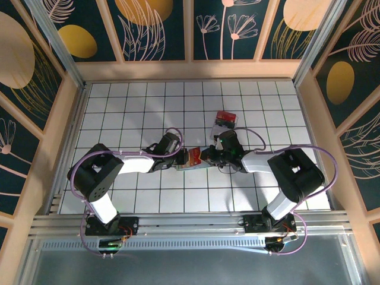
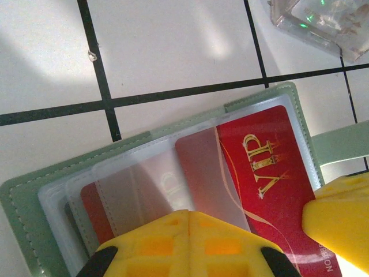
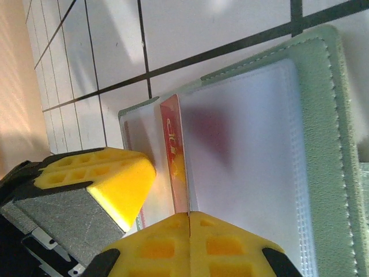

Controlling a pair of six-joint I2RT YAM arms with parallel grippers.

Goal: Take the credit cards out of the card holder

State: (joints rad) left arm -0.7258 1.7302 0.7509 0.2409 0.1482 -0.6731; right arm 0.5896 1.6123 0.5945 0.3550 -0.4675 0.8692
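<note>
The card holder (image 1: 191, 160) lies open on the white tiles between both grippers, its grey-green cover (image 2: 23, 202) (image 3: 340, 144) lined with clear sleeves (image 2: 144, 179). A dark red credit card (image 2: 271, 173) marked VIP sticks partly out of a sleeve. My right gripper (image 3: 189, 214) (image 1: 205, 157) is shut, and the red card's edge (image 3: 173, 144) runs straight into its closed tips. My left gripper (image 2: 190, 214) (image 1: 181, 156) is shut with its tips on the clear sleeves; I cannot tell whether a sleeve is pinched. A second red card (image 2: 92, 208) shows under the sleeves.
A clear plastic box (image 1: 225, 122) (image 2: 323, 20) with red and black contents stands just beyond the holder. Wooden walls ring the tiled table (image 1: 119, 107). The two grippers' yellow fingers (image 2: 340, 213) (image 3: 109, 179) sit close together over the holder.
</note>
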